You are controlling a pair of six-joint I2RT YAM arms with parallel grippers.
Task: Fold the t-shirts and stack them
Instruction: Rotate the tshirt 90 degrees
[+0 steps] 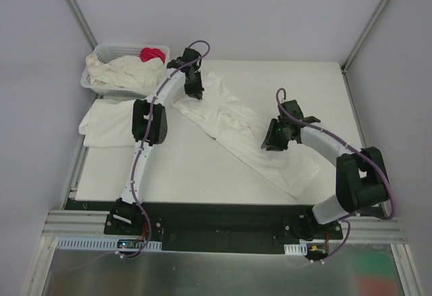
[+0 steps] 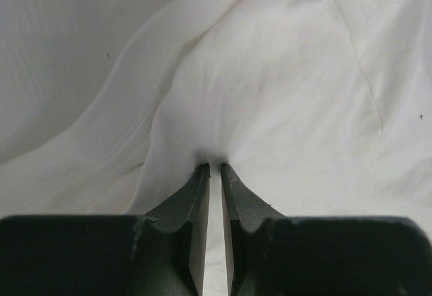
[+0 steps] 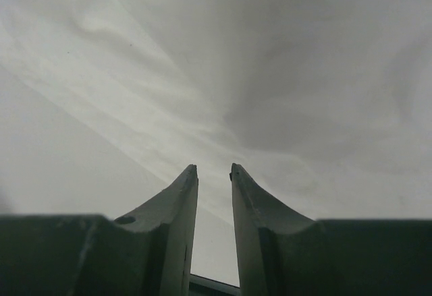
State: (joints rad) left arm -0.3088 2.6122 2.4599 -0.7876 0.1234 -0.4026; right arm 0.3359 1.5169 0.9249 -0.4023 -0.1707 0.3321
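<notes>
Nearest: right end effector (image 3: 212, 169), over the middle of a long white t-shirt (image 1: 236, 124); fingers narrowly apart, cloth right at the tips; cannot tell whether any is gripped. The t-shirt lies stretched in a diagonal band across the worktop (image 1: 189, 168), near right to far left; left end effector (image 2: 213, 166) at its far end, clenched on a pinch of fabric that puckers at the tips. Left edge: a folded t-shirt (image 1: 106, 122), flat; beyond it — basket (image 1: 121, 46) holding crumpled t-shirts (image 1: 125, 72) and a pink-red cloth (image 1: 152, 54).
</notes>
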